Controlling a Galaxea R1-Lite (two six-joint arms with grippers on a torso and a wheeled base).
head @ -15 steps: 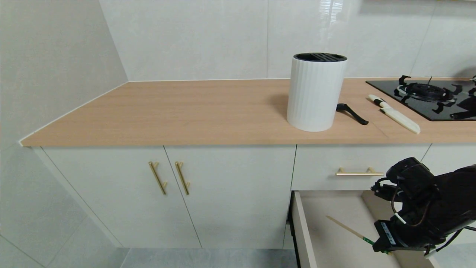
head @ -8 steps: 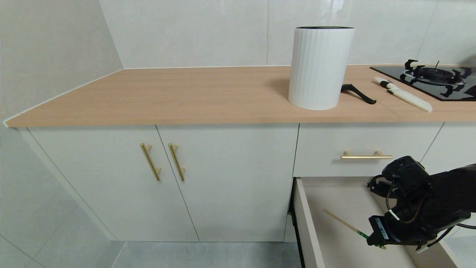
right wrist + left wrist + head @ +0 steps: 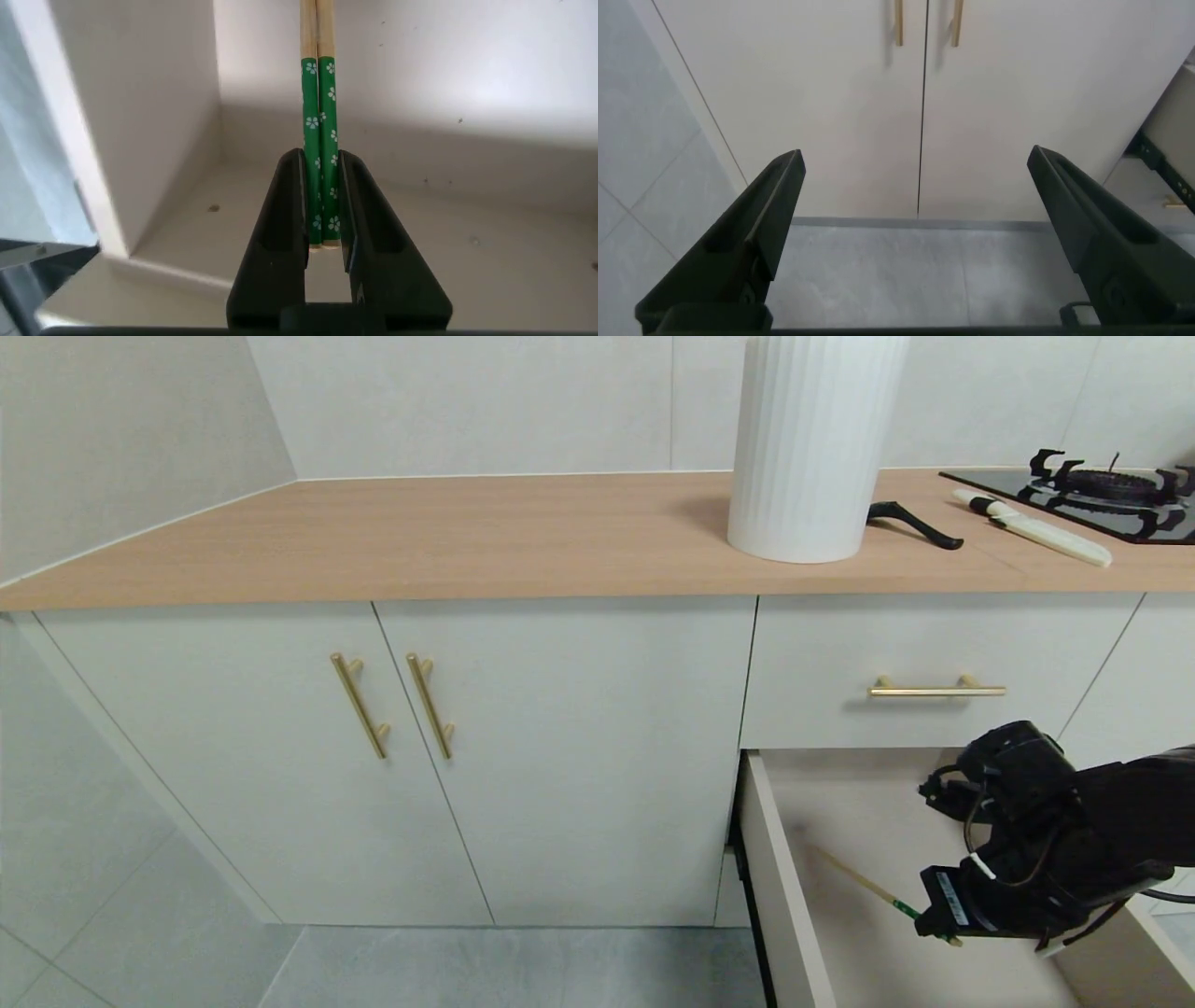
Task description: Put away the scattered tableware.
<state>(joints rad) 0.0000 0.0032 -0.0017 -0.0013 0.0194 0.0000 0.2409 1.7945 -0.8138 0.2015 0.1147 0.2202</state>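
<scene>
A pair of bamboo chopsticks (image 3: 318,121) with green, flower-printed ends is clamped in my right gripper (image 3: 320,201), which is shut on them. In the head view the chopsticks (image 3: 864,883) slant over the open lower drawer (image 3: 775,887), with my right gripper (image 3: 934,922) above the drawer's front right part. On the counter lie a black-handled utensil (image 3: 915,524) and a cream knife (image 3: 1036,528). My left gripper (image 3: 920,243) is open, fingers wide apart, facing the cabinet doors and floor.
A tall white ribbed holder (image 3: 810,448) stands on the wooden countertop (image 3: 420,537). A black gas hob (image 3: 1111,490) sits at the far right. A closed drawer with a gold handle (image 3: 936,690) is above the open one. Two cabinet doors (image 3: 392,705) are shut.
The head camera has lowered, so the counter and cabinets have risen in the picture. My right gripper stays over the drawer with the chopsticks in it.
</scene>
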